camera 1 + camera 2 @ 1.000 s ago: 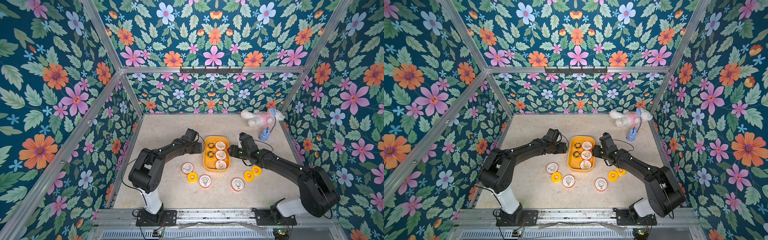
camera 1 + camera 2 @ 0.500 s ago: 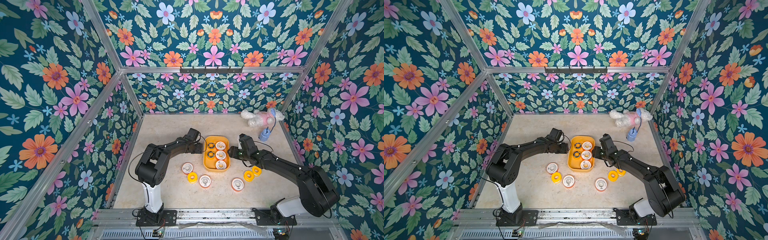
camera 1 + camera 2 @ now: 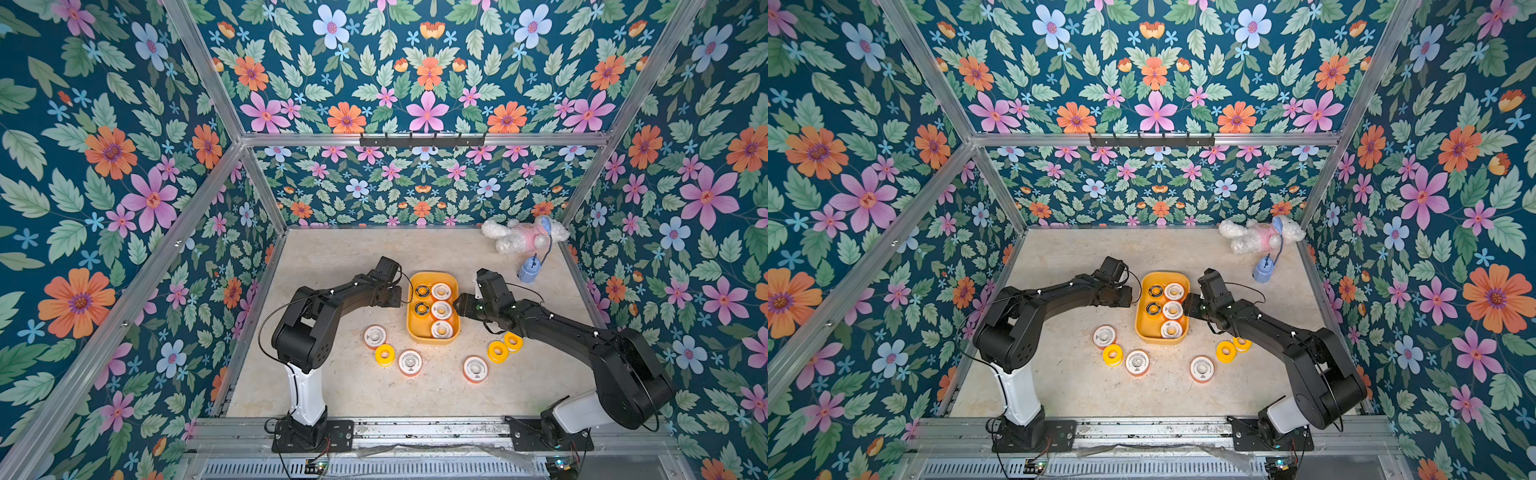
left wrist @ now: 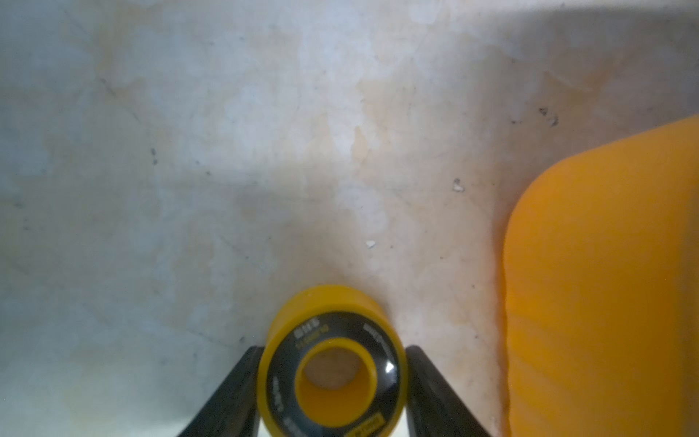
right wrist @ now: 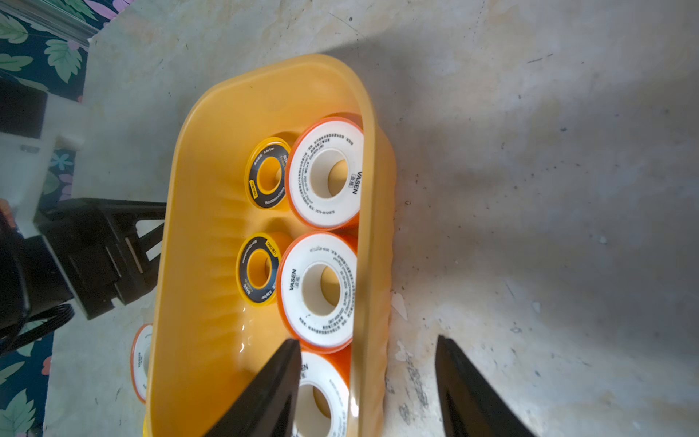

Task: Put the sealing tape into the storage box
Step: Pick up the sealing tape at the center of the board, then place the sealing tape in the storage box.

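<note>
Both top views are bright, even and sharp, with wide-angle stretch toward 3 and 9 o'clock. The left wrist view is dim, its black-faced spool (image 4: 325,325) blurred. Broad shadow crosses the right wrist view's tabletop (image 5: 567,227).

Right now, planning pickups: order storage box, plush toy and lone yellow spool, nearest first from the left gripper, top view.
From the left gripper, in a top view:
1. storage box, beside it.
2. lone yellow spool, nearer the front.
3. plush toy, back right corner.
</note>
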Robot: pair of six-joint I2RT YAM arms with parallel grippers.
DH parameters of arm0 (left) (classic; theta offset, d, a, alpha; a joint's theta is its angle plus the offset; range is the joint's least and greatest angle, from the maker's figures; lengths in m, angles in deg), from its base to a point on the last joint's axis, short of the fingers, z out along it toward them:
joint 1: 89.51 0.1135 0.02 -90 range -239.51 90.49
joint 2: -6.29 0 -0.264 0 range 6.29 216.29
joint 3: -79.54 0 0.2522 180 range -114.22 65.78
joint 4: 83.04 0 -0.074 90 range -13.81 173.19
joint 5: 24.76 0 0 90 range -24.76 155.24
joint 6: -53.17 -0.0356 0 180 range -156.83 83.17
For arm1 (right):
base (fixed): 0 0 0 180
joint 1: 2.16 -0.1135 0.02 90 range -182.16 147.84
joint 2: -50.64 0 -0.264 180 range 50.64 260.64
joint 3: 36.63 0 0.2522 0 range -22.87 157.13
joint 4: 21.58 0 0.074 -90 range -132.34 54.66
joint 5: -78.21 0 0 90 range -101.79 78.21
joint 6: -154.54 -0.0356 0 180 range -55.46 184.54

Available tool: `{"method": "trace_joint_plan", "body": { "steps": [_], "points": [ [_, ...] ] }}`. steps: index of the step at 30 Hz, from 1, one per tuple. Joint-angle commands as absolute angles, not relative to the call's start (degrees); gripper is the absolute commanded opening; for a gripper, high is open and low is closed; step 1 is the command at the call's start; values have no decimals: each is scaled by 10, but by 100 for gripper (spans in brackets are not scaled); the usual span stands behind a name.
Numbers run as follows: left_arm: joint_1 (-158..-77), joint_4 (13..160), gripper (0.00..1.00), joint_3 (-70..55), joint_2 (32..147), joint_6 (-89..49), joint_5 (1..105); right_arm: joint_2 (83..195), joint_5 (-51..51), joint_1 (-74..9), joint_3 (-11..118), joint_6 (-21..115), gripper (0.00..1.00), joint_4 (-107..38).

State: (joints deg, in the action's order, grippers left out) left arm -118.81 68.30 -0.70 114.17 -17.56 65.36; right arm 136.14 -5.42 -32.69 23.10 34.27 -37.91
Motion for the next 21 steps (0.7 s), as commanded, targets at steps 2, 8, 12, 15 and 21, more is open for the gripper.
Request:
{"method": "trace_joint_plan", "body": {
  "steps": [2,8,12,15,21],
  "points": [
    [-1188,676,54,9,1105,-163,678,1370,-39,-327,233,331,61,-351],
    [-1198,674,54,44,1025,-140,668,1389,-54,-328,251,322,49,-355],
    [-1228,663,54,52,980,-134,668,1401,-59,-327,261,318,37,-360],
    [-1257,654,54,52,956,-138,671,1410,-65,-327,266,316,31,-366],
    [-1317,644,54,48,936,-165,676,1415,-68,-327,270,317,22,-370]
  ]
}}
